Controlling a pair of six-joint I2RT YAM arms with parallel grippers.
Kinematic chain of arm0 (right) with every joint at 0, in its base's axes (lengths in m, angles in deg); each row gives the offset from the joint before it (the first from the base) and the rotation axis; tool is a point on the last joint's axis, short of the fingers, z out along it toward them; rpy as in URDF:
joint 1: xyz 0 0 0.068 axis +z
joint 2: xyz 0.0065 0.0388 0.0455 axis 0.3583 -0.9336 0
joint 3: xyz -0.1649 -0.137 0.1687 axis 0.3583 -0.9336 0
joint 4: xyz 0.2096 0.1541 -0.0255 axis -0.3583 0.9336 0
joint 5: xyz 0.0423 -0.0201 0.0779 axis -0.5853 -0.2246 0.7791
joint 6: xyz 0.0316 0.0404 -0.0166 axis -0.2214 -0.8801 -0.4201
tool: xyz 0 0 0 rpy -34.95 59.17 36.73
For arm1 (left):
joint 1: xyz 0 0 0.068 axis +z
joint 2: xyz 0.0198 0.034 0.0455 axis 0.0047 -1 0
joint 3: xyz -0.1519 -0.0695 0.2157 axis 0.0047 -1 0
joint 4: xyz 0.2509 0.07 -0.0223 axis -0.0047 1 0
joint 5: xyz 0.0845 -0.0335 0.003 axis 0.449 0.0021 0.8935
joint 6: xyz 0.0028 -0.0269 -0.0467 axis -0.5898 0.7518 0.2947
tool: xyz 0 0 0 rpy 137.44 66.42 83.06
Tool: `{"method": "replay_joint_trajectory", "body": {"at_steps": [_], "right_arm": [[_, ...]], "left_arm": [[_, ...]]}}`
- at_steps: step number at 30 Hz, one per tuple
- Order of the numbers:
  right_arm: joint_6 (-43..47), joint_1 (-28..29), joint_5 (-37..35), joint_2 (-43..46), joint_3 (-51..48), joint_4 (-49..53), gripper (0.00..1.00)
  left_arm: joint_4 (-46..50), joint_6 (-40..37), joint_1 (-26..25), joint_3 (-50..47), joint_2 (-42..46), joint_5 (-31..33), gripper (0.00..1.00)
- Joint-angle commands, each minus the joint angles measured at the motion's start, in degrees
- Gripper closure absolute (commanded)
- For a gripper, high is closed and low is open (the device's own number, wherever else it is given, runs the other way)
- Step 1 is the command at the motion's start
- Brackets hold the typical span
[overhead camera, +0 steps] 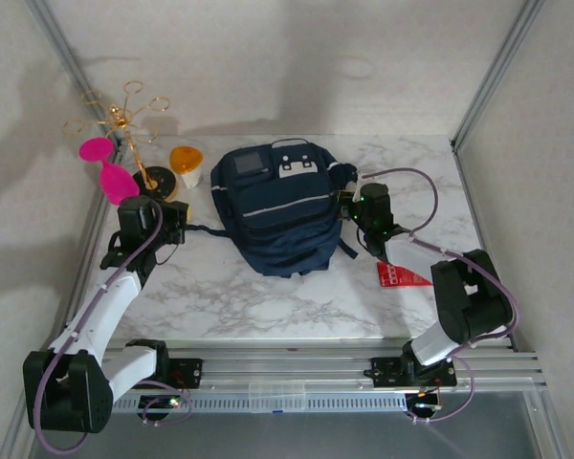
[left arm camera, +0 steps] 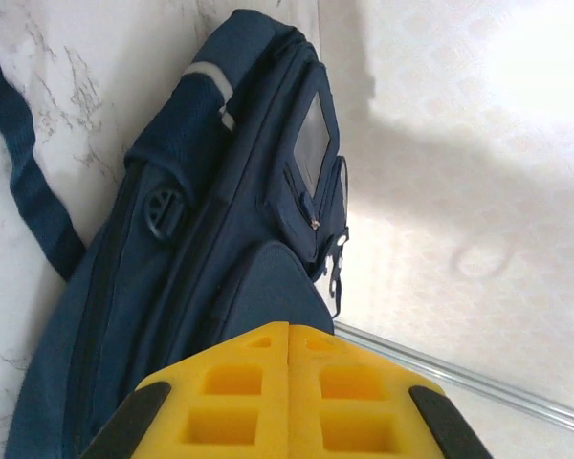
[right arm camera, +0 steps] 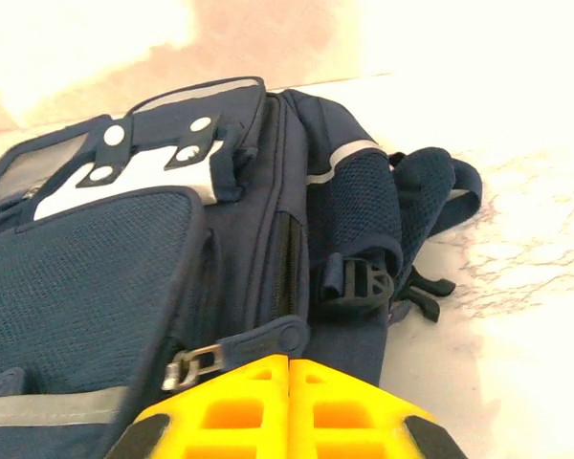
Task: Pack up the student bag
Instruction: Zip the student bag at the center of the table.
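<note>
The student bag (overhead camera: 273,215) is lying flat on its back in the middle of the marble-patterned table (overhead camera: 220,301), front pockets facing up, probably so that its zips are reachable from above. The left gripper (overhead camera: 179,225) and right gripper (overhead camera: 347,206) are flanking it, one near each side. Both are pressing their yellow, waffle-moulded fingers (left arm camera: 234,382) fully together and holding nothing. The bag is showing navy woven fabric, mesh side pockets, pale reflective stripes, a white patch with studs, and black plastic buckles. A flat red packet (overhead camera: 400,275) is lying near the right gripper; what it is, I cannot tell from this far off.
</note>
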Motion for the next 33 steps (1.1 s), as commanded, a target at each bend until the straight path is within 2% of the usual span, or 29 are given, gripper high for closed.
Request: {"method": "replay_joint_trajectory", "body": {"at_steps": [1, 3, 4, 6, 10, 11, 12, 15, 18, 21, 28, 33], "right_arm": [[7.0, 6.9, -2.3, 4.8, 1.9, -1.8, 1.0], [4.7, 7.2, 3.0, 6.3, 0.1, -3.0, 1.0], [3.4, 7.4, 5.2, 6.4, -0.1, -2.3, 1.0], [2.5, 8.8, 5.0, 6.6, -0.6, 0.0, 1.0], [-1.5, 9.5, 6.7, 10.2, -5.3, -2.0, 1.0], [-2.3, 10.3, 6.5, 11.0, -5.6, -1.2, 1.0], [-3.0, 11.2, 6.2, 11.4, -5.6, -0.2, 1.0], [-5.2, 12.9, 6.5, 12.9, -7.6, -1.2, 1.0], [-6.7, 13.5, 6.0, 13.6, -9.5, -1.6, 1.0], [-6.8, 14.0, 5.7, 13.9, -10.1, -2.1, 1.0], [-5.9, 14.1, 4.6, 13.3, -9.4, -1.8, 1.0], [-5.5, 14.1, 4.8, 13.4, -10.0, -2.5, 1.0]], "left_arm": [[2.9, -4.5, -1.2, 2.8, -0.2, 0.6, 1.0], [2.7, -4.5, -3.9, 3.0, -0.2, 2.9, 1.0], [1.2, -3.9, -5.3, 2.8, -0.6, 2.4, 0.96], [0.0, -2.7, -8.7, 2.9, -1.6, 2.9, 0.89], [-1.5, 1.0, -17.5, 2.6, -2.4, 7.1, 0.71], [-2.4, 3.0, -19.9, 2.0, -2.4, 8.5, 0.63], [-3.5, 5.6, -22.9, 1.1, -2.3, 10.1, 0.59], [-9.7, 13.7, -30.7, -2.4, -2.4, 15.2, 0.51], [-12.9, 18.8, -35.8, -3.5, -4.5, 18.6, 0.44], [-14.5, 22.6, -39.7, -2.8, -8.2, 21.5, 0.43], [-14.6, 27.7, -44.0, 0.3, -15.6, 25.1, 0.47], [-16.1, 30.7, -43.9, 0.0, -19.0, 28.6, 0.63]]}}
